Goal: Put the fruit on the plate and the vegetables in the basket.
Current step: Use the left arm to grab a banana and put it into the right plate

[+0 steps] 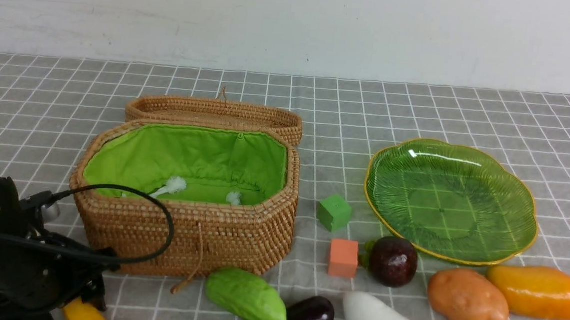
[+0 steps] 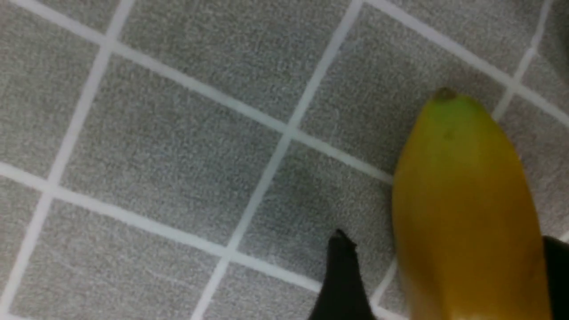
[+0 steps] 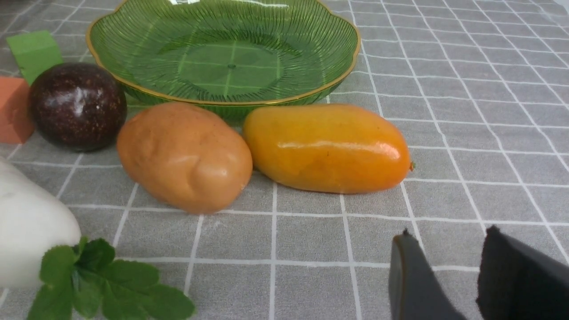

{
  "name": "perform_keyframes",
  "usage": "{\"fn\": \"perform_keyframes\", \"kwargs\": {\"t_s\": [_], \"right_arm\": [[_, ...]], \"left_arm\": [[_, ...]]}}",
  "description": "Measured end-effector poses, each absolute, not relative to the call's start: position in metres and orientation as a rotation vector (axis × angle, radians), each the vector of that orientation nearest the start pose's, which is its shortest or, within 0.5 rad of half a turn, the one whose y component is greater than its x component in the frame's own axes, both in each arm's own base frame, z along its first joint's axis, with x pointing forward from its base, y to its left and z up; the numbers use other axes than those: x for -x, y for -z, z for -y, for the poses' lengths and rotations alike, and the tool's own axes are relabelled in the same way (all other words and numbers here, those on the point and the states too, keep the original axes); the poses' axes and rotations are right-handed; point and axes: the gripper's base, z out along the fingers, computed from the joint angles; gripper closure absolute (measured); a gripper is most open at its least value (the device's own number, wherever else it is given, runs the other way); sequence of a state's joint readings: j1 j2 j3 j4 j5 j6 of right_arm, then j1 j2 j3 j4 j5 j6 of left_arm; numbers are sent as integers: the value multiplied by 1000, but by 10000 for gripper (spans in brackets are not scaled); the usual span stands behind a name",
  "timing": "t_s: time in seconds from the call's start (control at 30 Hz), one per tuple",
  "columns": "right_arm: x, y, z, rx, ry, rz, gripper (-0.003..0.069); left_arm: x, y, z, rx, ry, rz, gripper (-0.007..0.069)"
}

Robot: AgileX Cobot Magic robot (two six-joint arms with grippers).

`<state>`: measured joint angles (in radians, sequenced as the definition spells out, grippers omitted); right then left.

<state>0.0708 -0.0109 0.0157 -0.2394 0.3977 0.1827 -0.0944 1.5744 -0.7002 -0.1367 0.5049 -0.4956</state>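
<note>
While the left fingers stand spread astride the banana, the right fingers hang slightly parted, the mango lying just ahead of them.

A plain white wall closes the far side, faintly smudged and scuffed (a few small dark specks show on it). Below it the tabletop runs wide under a grey cloth ruled with thin white lines into squares. The light is soft and even, casting only short, pale shadows on the weave.
</note>
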Motion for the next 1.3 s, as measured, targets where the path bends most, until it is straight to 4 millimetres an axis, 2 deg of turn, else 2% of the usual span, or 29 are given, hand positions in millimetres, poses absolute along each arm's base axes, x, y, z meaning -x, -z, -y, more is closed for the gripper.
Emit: {"fn": "perform_keyframes", "kwargs": {"t_s": [0.07,0.13,0.17,0.27,0.37,0.4,0.43,0.5,0.6,0.73,0.8,0.83,0.87,0.9,0.97,1.0,1.07,1.1,1.17,1.23,1.3], "right_arm": [[-52,-174,5,39,64,-1875,418],[-52,-174,5,39,64,-1875,418],[-52,-174,5,39,64,-1875,418],[-52,-174,5,39,64,-1875,418],[-52,-174,5,39,64,-1875,418],[-52,-174,5,39,64,-1875,418],[-52,-174,5,39,64,-1875,418],[-52,-174,5,39,64,-1875,418],[-52,-174,5,39,64,-1875,418],[-52,-174,5,39,64,-1875,418],[-52,-174,5,39,64,-1875,418],[-52,-174,5,39,64,-1875,418],[-52,-174,5,39,64,-1875,418],[-52,-174,5,39,64,-1875,418],[-52,-174,5,39,64,-1875,418],[-52,-174,5,39,64,-1875,418],[-52,-174,5,39,64,-1875,418],[-52,-174,5,39,64,-1875,418],[-52,-174,5,39,64,-1875,418],[-52,-174,5,39,64,-1875,418],[-52,-174,5,39,64,-1875,418]], "left_arm": [[-255,-156,30,724,228,-2802,188],[-254,-158,30,708,229,-2813,299],[-251,-160,30,696,229,-2824,328],[-246,-168,30,660,230,-2835,326],[-232,-191,29,601,231,-2828,323],[-231,-193,29,600,229,-2833,323],[-221,-206,28,575,228,-2825,323],[-213,-217,27,559,231,-2819,323],[-196,-243,26,504,246,-2788,323],[-180,-300,25,354,262,-2702,323],[-179,-320,25,325,273,-2647,323],[-179,-342,26,300,289,-2583,323],[-180,-354,27,287,305,-2543,323],[-184,-375,29,250,340,-2482,323],[-191,-389,32,203,374,-2447,323],[-201,-404,38,131,420,-2414,323],[-220,-419,50,-8,492,-2382,323],[-225,-417,52,-19,497,-2391,323],[-253,-417,75,-177,551,-2404,323],[-288,-398,106,-303,579,-2473,323],[-306,-386,129,-382,597,-2515,323]]}}
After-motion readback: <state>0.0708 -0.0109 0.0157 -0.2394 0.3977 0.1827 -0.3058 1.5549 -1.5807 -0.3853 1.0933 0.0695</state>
